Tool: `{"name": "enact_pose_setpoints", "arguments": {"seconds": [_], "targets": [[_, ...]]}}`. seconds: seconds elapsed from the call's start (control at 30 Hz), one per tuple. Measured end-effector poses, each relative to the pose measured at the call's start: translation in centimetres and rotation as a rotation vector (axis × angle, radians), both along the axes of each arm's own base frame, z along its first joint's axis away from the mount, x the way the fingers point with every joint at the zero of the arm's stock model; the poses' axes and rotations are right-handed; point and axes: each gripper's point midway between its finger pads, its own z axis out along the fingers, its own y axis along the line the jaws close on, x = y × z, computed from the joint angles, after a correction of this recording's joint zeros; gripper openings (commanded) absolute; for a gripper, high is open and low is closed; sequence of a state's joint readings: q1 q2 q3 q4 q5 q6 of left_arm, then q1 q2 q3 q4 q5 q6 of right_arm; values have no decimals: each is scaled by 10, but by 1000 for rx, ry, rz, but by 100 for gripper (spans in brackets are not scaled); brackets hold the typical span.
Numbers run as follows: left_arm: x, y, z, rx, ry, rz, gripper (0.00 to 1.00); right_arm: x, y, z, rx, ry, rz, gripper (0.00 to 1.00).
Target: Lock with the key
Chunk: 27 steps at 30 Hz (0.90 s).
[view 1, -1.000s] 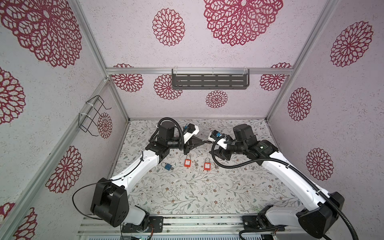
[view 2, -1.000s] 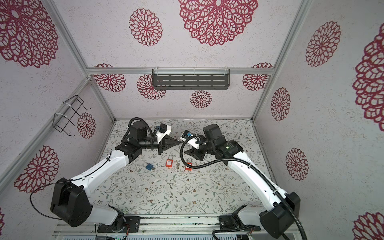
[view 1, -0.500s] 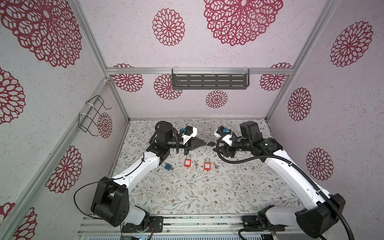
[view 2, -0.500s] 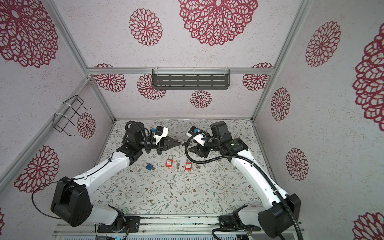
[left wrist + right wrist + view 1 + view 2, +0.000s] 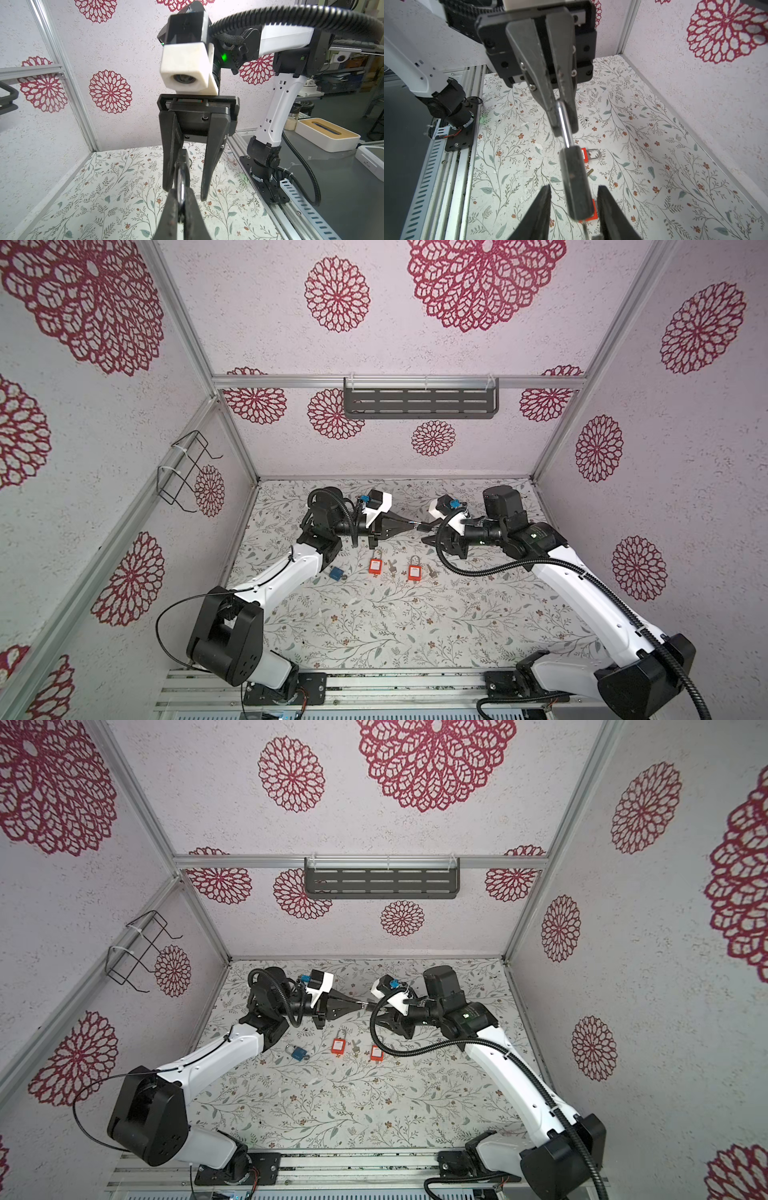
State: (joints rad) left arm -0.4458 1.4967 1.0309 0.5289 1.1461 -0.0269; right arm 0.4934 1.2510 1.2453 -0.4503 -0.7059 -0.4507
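left gripper (image 5: pixel 410 524) clamped on shackle (image 5: pixel 564 122) of dark padlock (image 5: pixel 574 176) mid-frame, right gripper (image 5: pixel 427 532) jaws parted either side of its body, gaps both sides

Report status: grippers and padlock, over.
Left gripper shut on shackle of dark padlock, off the table. Right gripper open, fingers flanking its body, not touching. Red padlocks on table below, out of the way.
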Motion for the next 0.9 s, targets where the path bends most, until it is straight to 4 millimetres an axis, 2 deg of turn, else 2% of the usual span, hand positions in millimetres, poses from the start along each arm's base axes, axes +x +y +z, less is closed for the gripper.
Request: {"name": "enact_pose_setpoints", "arguments": {"seconds": [0.3,0.57,0.9], "targets": [[1,0,-2,5,21,2,0,-3,7,12,61,-10,38,38],[1,0,-4,12,35,6,0,-5,9,3,80,22,50,33],[-4,2,-5,13,38,6,0,-7,11,6,95,36,60,23]]}}
